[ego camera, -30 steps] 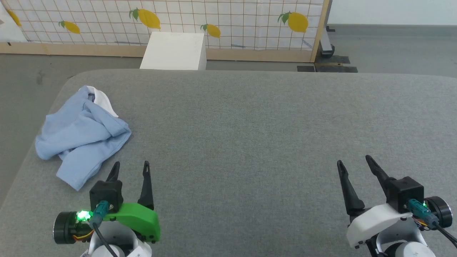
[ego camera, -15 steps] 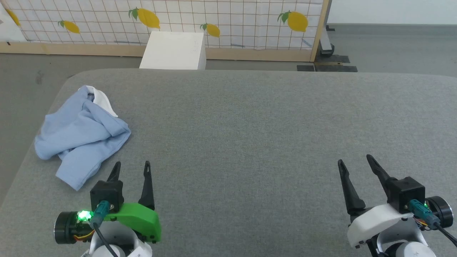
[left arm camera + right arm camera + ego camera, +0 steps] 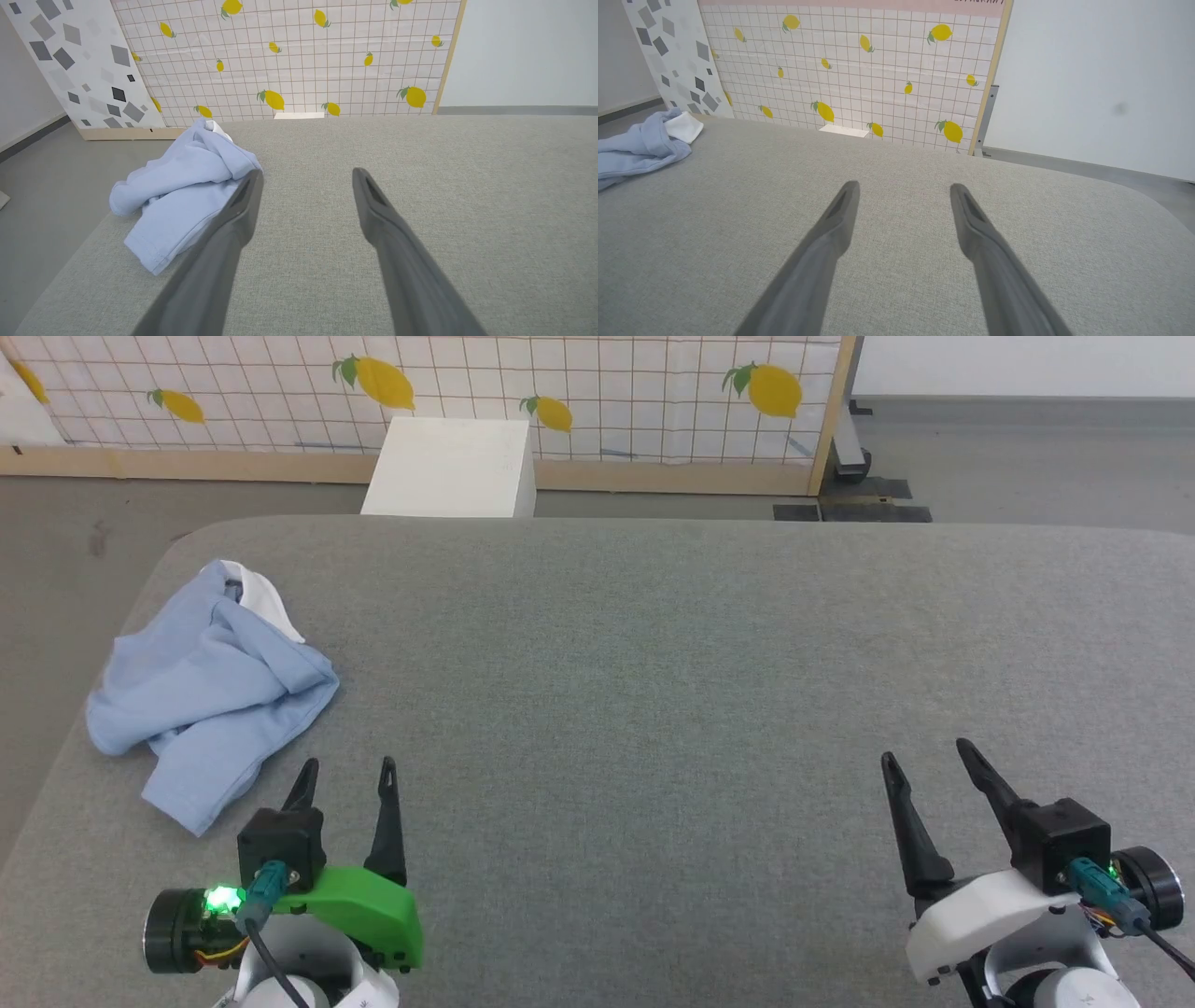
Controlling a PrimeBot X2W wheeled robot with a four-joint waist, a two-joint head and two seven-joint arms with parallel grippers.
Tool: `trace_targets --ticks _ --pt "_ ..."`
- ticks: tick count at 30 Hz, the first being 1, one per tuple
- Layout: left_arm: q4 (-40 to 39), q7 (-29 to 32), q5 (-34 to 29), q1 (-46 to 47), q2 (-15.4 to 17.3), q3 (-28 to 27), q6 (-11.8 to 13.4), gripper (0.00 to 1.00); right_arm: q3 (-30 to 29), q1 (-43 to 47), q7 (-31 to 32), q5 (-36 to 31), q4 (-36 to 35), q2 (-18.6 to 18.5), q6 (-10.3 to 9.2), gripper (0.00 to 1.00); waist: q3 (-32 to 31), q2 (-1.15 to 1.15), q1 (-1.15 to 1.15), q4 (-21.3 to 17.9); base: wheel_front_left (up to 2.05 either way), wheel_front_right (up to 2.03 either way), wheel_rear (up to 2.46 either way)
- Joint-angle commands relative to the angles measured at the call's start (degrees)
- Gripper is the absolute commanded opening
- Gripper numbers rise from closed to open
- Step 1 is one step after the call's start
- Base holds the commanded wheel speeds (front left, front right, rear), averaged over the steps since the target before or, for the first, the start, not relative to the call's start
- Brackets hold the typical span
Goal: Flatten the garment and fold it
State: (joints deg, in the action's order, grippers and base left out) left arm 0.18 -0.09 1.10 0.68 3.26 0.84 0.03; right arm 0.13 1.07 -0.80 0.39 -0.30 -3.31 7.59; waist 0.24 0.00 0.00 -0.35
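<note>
The garment [image 3: 210, 695], a light blue shirt with a white collar showing at its far end, lies crumpled near the left edge of the grey padded table [image 3: 653, 644]. My left gripper [image 3: 347, 767] stands open just in front and to the right of it, touching nothing. In the left wrist view the garment [image 3: 182, 186] sits left of the open left gripper [image 3: 306, 173]. My right gripper [image 3: 920, 751] is open far over at the lower right, with nothing in it. The right wrist view has the garment [image 3: 640, 147] at its far left, and the right gripper [image 3: 903, 186] open.
A white box [image 3: 450, 469] stands on the floor behind the table, before a lemon-patterned panel [image 3: 579, 392]. The table's left edge [image 3: 56, 775] runs close beside the garment. A grey floor surrounds the table.
The head view has shifted slightly, so the whole scene sits a little to the left. Neither gripper nor the garment has moved on the table.
</note>
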Motion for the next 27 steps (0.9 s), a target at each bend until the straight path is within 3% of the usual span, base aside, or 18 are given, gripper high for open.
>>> trace_targets --ticks 1,19,27 --pt "0.02 -0.21 0.12 -0.18 0.4 0.1 -0.29 1.0 0.04 -0.81 -0.56 0.23 -0.38 -0.13 -0.03 1.0 0.0 0.0 0.0 -0.07 0.0 0.0 0.0" --pt "-0.4 -0.95 0.94 -0.11 0.93 0.65 -0.13 1.0 -0.67 -1.33 -0.37 4.54 -0.8 0.21 -0.04 1.0 0.15 0.0 0.0 -0.2 0.0 0.0 0.0" --pt "-0.27 -0.44 1.41 -0.11 1.23 1.32 -0.42 1.0 -1.42 -1.52 -0.67 3.11 -0.86 0.28 -0.05 1.0 0.36 0.0 0.0 -0.22 0.0 0.0 0.0"
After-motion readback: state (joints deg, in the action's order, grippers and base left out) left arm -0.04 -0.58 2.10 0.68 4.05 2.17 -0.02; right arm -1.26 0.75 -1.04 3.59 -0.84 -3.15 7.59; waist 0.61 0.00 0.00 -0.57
